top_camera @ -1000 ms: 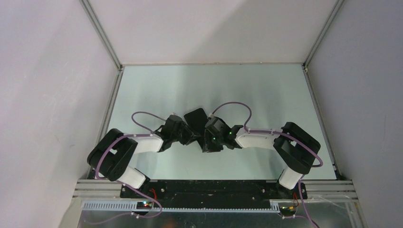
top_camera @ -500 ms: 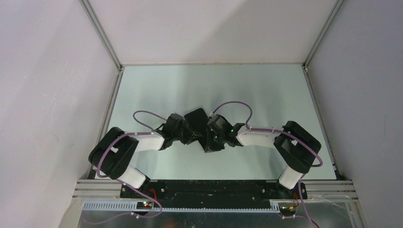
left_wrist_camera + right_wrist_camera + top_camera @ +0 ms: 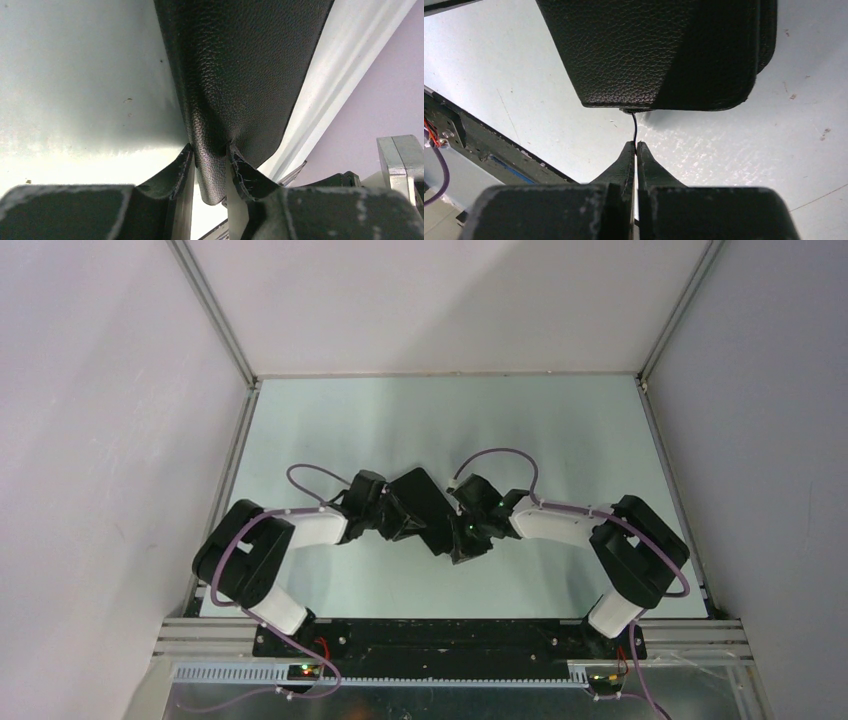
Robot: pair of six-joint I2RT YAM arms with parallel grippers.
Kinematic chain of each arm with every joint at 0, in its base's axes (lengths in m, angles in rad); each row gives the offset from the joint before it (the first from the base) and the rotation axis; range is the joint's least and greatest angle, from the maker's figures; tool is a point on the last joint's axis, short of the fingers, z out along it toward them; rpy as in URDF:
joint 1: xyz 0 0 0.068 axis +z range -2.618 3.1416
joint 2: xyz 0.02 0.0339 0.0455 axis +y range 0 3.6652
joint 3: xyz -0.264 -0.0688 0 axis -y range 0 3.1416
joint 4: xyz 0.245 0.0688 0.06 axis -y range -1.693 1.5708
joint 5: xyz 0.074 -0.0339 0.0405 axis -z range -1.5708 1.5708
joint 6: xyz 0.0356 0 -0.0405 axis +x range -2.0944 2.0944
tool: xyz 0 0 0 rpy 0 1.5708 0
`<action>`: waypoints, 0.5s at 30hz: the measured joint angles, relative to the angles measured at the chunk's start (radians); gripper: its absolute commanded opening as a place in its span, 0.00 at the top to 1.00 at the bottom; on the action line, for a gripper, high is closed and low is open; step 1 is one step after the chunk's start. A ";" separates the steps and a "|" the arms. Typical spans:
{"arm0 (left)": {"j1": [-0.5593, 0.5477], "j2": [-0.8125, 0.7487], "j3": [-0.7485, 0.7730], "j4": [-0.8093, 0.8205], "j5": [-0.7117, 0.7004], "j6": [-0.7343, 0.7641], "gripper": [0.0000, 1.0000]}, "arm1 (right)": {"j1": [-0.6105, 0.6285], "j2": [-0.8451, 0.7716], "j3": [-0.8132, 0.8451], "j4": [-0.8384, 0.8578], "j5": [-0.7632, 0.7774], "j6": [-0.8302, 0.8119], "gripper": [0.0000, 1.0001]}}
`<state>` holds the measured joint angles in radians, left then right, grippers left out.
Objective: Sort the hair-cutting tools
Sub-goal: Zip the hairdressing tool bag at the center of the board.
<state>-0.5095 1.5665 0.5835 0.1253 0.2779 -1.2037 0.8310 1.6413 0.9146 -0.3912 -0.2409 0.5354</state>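
Clamped in the left gripper (image 3: pixel 210 150), jaws narrow: a puckered fold at one end of the black pouch (image 3: pixel 240 70), bunched tight between the two pads. Saw, beyond those fingers, grained leather running up and away, with pale table (image 3: pixel 75 75) off to one side.

Pinched in the right gripper (image 3: pixel 635 146), jaws pressed all but flat together: only a thin black strand (image 3: pixel 634 127), running straight ahead from the fingertips to the pouch's near edge. Could not tell whether a zip pull, a cord or a loose thread. Saw, ahead of and above that strand, the pouch's broad face, and beneath and around it, table again.

Found no scissors and no comb in any view. Judged them likeliest to be inside the pouch, held between the two grippers, but could not confirm it.

Risks, as judged from here:
- Could have lost the strand through too slight a purchase, or snapped it by pulling off the line of the fingers.
- Could have dragged the whole pouch toward the right gripper instead of opening it, given any creep in the left pinch on soft, creased leather.
- Could have spilled loose metal tools onto the table, away from both grippers, by opening the mouth face down.
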 measured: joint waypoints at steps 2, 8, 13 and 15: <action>0.005 0.006 0.018 -0.026 0.011 0.019 0.86 | -0.003 -0.001 0.000 -0.006 0.001 -0.018 1.00; 0.018 0.014 0.076 -0.116 0.023 0.101 0.53 | 0.016 -0.012 -0.004 0.019 -0.005 -0.035 1.00; 0.055 -0.096 0.068 -0.211 -0.096 0.172 0.09 | 0.040 -0.016 -0.003 0.002 -0.019 -0.011 1.00; 0.072 -0.185 0.042 -0.234 -0.148 0.178 0.05 | 0.045 -0.016 0.003 -0.007 -0.029 0.009 1.00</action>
<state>-0.4370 1.3815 0.6250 -0.1089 0.1299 -1.0256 0.8757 1.6253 0.9173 -0.3981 -0.2695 0.5446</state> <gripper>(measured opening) 0.880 0.009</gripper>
